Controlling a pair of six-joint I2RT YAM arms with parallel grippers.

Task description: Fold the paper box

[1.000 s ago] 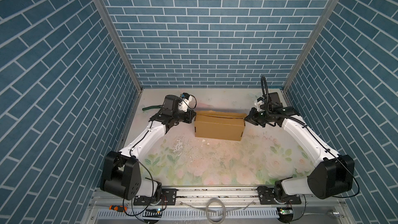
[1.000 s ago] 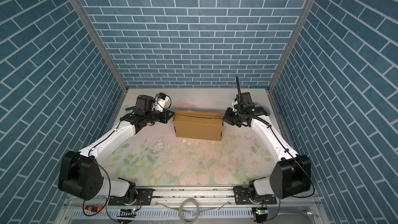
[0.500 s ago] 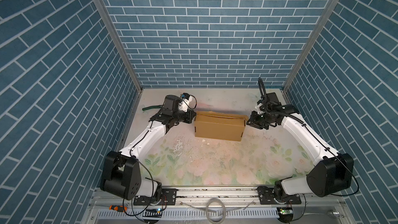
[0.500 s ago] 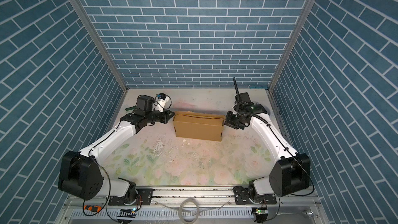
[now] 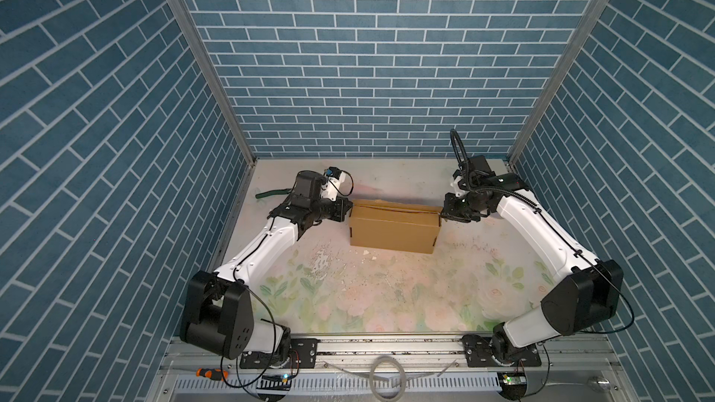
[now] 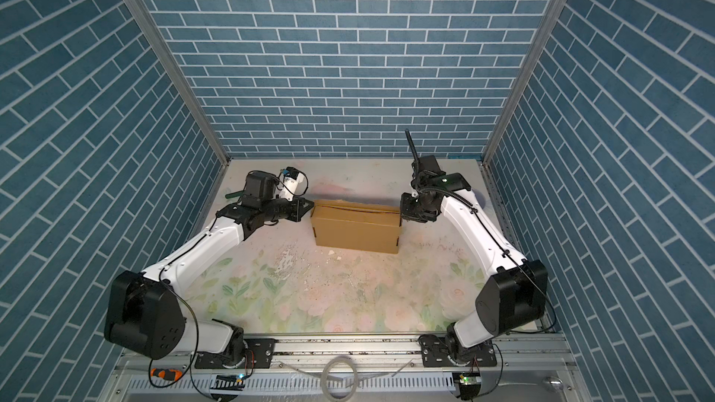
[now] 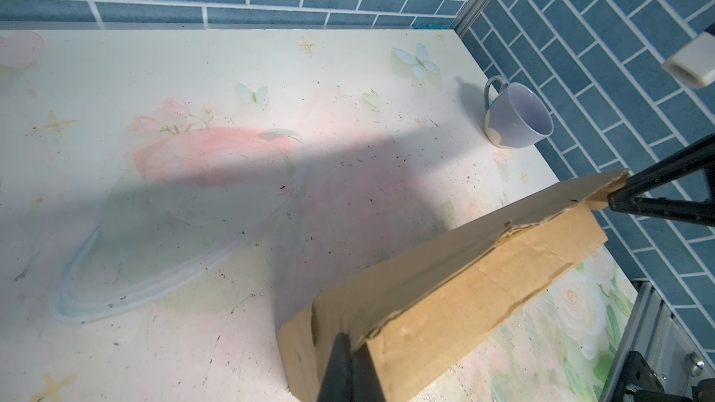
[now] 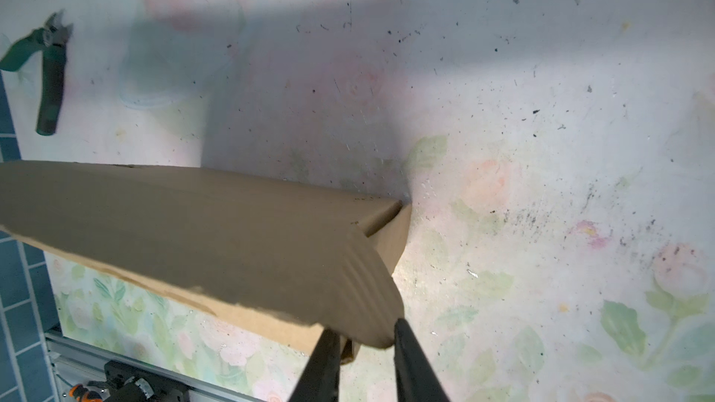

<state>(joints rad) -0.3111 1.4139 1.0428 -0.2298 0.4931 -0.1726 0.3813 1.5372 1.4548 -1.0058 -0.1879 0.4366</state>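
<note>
**BOX POSITION AND GRIPPER STATUS**

Directions are read on the top views, with 12 o'clock at the back wall.

**Box.** The box (image 5: 394, 229) of brown cardboard rests on the table (image 5: 387, 303), beyond the table's middle toward 12 o'clock. Its long sides run from 9 to 3 o'clock. It is folded into a tall shape, not fully closed. Along its 12 o'clock edge a strip of cardboard stands slightly above the top face.

**Left gripper.** The left gripper (image 5: 347, 210) sits at the box's 9 o'clock end, against the upper corner on the 12 o'clock side. Its fingers (image 7: 344, 365) are pressed together, with the tips touching that corner. Whether cardboard is pinched between them cannot be told.

**Right gripper.** The right gripper (image 5: 445, 213) sits at the box's 3 o'clock end, at the matching upper corner. Its fingers (image 8: 414, 361) stand apart, with the rounded corner of the box between them.

**Arms.** The left arm (image 5: 271, 241) rises from its base at 7 o'clock, slopes toward 1 o'clock, then bends so the wrist points toward 3 o'clock. The right arm (image 5: 541, 233) rises from 5 o'clock, slopes toward 11 o'clock, and its wrist points toward 9 o'clock.

**Surroundings.**
- Green-handled pliers (image 5: 271, 194) lie at the table's 10 o'clock, behind the left arm.
- A mug (image 7: 518, 117) stands upright toward 2 o'clock, near the side wall.
- A screwdriver (image 5: 211, 373) lies off the table at 7 o'clock.
</note>
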